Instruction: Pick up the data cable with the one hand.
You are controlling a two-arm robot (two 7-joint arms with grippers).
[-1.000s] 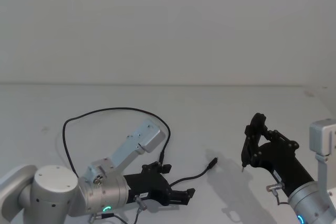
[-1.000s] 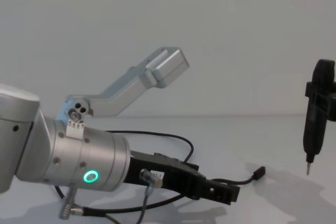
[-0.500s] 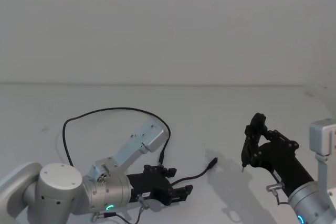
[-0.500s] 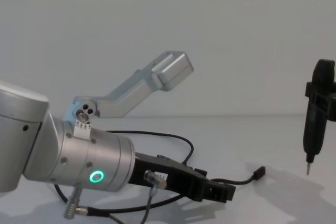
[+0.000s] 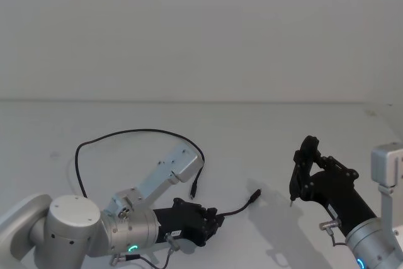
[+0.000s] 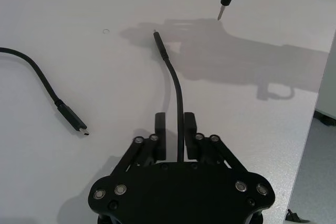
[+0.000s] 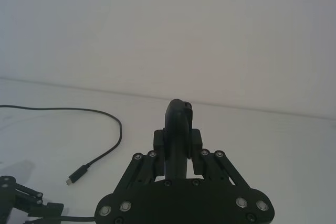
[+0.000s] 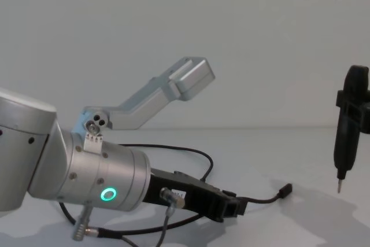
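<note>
Clamping data cable (image 6: 172,77), left hand (image 6: 175,123) (cable centred).

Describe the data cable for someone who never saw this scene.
Find the left end effector at the table's front middle. The data cable runs between its fingers: long, thin, black, looping, a plug at each end, unlike the wrist's short lead.

The thin black data cable (image 6: 177,93) looks matt and rubbery. The blocky black left end effector (image 6: 175,124) is matt plastic with shiny screw heads (image 6: 121,189). The white bench (image 5: 264,137) is smooth.
</note>
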